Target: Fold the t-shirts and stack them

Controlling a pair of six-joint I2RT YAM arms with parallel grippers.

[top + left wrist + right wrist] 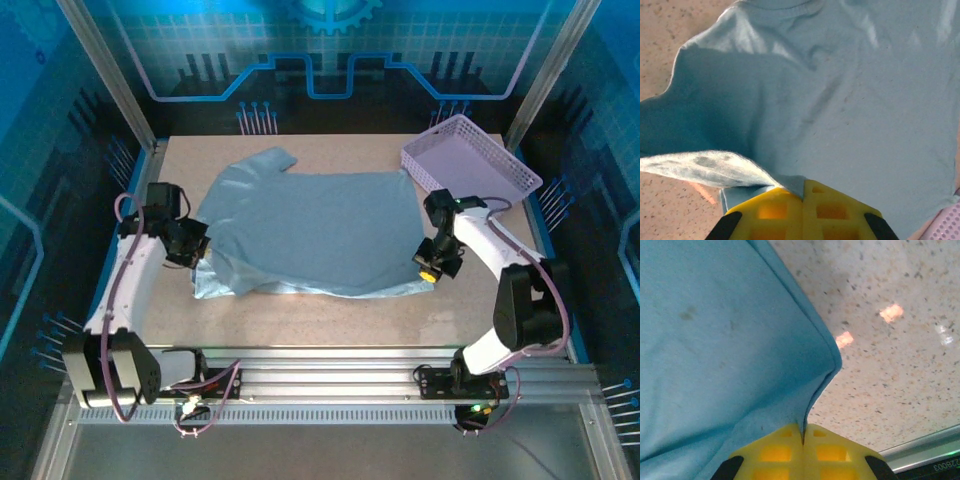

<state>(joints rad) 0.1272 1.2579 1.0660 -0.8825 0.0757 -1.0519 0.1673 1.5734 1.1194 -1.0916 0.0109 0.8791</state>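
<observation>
A speckled beige counter [330, 310] sits inside a blue-lit enclosure with a circuit-pattern back wall and metal posts at the far corners; an aluminium rail [330, 365] runs along the near edge, with both arm bases on it.

At the far right corner stands a lavender lattice basket [420, 170], set at an angle to the counter's edges; its floor and walls show bare lattice from rim to rim; a corner of it also shows low on the right of the left wrist view [947, 222].

The pale grey-blue t-shirt [310, 225] lies spread across the middle of the counter, one sleeve reaching toward the far left; its far right corner comes just beside the basket's near wall, and whether they touch I cannot tell.

The left end effector [198, 260] is pinched tight on the t-shirt's near left edge; in its wrist view [802, 195] a fold of fabric [840, 110] rises into the closed yellow fingers.

The right end effector [426, 273] is clamped on the near right edge; its wrist view [803, 432] shows the hem [715, 340] drawn up into the closed fingers, with bare counter [890, 365] beside it.

Open counter runs as a strip between the t-shirt's near edge and the rail; more lies along the far edge and in the far left corner; room is narrow on the right, toward the basket.
</observation>
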